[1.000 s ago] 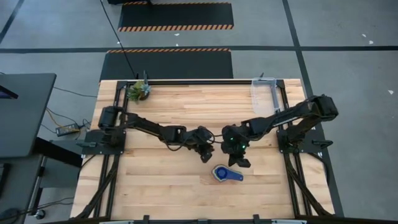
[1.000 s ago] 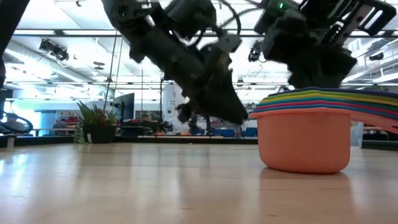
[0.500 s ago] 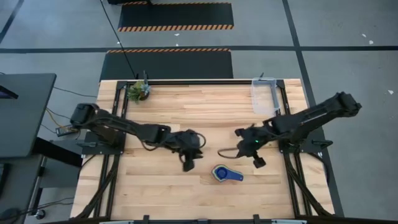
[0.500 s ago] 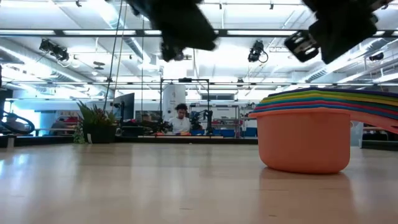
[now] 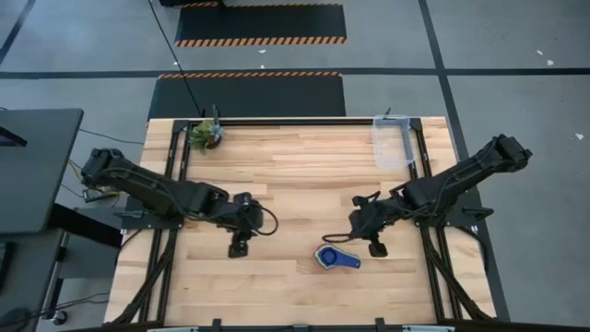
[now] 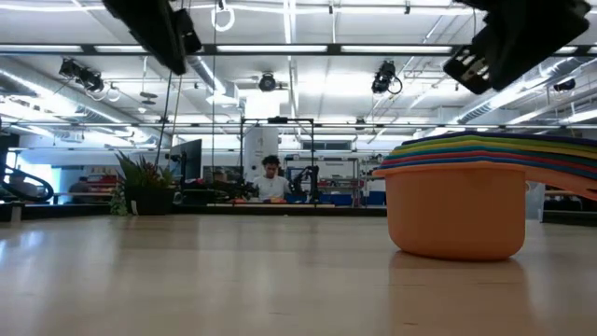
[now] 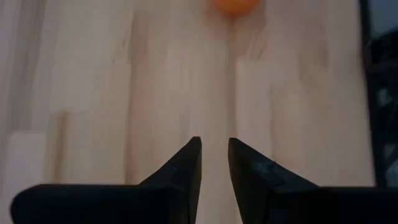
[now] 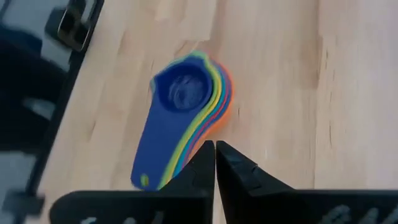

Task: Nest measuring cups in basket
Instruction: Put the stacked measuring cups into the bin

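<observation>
High view shows the measuring cups point(image 5: 336, 257) already nested in one stack on the table point(image 5: 277, 166), well apart from the clear basket point(image 5: 391, 141) at the far edge. Probably the next step is gripping the stack and carrying it there. Right gripper point(image 5: 375, 247) hovers just beside the stack, fingers together, empty. Left gripper point(image 5: 236, 248) waits well apart, slightly parted, empty.
</observation>
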You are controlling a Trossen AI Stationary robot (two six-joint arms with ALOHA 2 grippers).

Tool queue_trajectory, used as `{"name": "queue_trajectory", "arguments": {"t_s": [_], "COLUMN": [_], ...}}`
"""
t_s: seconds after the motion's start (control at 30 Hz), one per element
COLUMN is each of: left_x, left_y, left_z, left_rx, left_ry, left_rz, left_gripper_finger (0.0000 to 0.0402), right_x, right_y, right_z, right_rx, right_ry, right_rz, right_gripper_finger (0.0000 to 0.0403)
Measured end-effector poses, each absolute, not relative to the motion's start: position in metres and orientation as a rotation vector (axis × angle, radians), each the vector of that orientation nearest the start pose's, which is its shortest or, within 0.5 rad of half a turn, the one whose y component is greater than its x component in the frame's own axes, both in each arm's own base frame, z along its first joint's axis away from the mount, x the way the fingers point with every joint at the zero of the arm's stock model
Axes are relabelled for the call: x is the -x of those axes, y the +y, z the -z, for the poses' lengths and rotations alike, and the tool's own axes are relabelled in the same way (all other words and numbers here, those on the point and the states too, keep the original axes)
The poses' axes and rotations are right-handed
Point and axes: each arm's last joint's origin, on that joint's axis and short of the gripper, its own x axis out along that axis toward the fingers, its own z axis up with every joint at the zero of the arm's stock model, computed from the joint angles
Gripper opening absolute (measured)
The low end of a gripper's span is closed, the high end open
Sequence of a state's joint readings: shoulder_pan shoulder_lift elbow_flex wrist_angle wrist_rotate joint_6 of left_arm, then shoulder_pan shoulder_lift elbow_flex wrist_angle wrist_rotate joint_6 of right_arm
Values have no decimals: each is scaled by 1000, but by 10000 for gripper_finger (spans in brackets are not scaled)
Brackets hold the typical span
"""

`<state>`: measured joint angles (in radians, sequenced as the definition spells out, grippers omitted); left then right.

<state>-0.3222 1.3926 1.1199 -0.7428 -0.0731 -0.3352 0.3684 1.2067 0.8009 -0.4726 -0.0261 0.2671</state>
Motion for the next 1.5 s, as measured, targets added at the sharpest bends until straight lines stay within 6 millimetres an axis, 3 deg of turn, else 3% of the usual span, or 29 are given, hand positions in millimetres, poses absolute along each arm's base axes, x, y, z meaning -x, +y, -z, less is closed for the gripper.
{"name": "queue_trajectory", "arguments": {"t_s": [0.17, 0.43, 0.7, 0.93, 1.5], "left_x": [-244, -221, -216, -217, -217], "left_y": [-87, -89, -91, -93, -92], "left_z": [-290, -306, -310, -311, -310], "left_rx": [85, 111, 205, 323, 318], "left_ry": [988, 964, 956, 948, 947], "left_rz": [98, 115, 79, 30, 31], "left_gripper_finger": [87, 87, 87, 87, 87], "right_x": [-230, -238, -238, -238, -230], "right_y": [85, 88, 89, 90, 108], "right_z": [-228, -224, -222, -223, -223], "right_rx": [-198, -226, -201, -208, -120], "right_ry": [913, 892, 907, 915, 918], "right_rz": [-192, -186, -235, -281, -420], "right_gripper_finger": [48, 128, 190, 194, 193]}}
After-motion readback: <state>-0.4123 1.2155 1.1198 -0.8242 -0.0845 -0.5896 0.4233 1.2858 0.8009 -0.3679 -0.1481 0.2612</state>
